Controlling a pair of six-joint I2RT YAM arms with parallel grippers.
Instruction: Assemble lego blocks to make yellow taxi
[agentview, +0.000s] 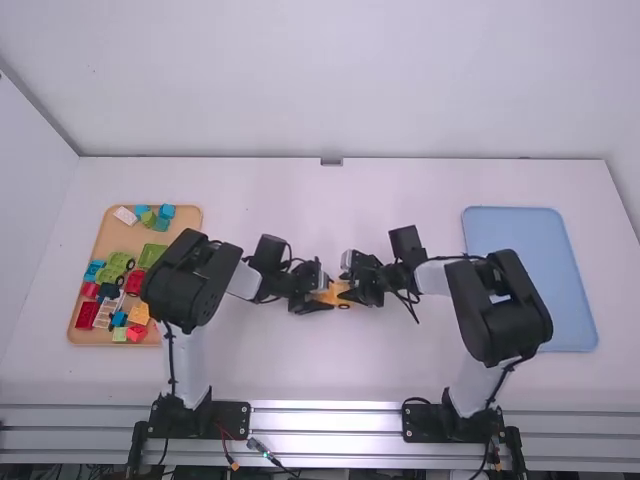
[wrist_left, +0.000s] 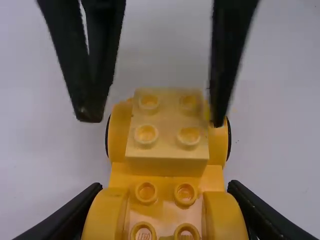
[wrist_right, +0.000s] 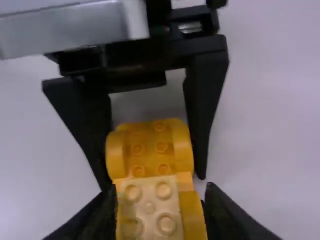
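White table, smooth and matt, spans the high view. On its right side a flat, pale blue tray, round-cornered; on the left side a tan tray, shallow, with plastic blocks heaped in red, green, blue and white, plus a green wheeled piece. Between the trays, two black grippers meet at the work. Left gripper: tapered fingers closed on the chassis at one end, one against each flank. Right gripper: fingers parted wider than the block at the other end, one tip just beside its side, the other a little off; no grip seen. Chassis: glossy orange-yellow plastic, long and low, rounded arches bulging at both ends, round hollow studs down the middle, dark wheel edges curving out past the arches at the right gripper's end. Between those arches a paler yellow block, boxy, straight-walled, two by two raised studs on top, squared up with the chassis. Cannot tell whether it is pressed fully down.
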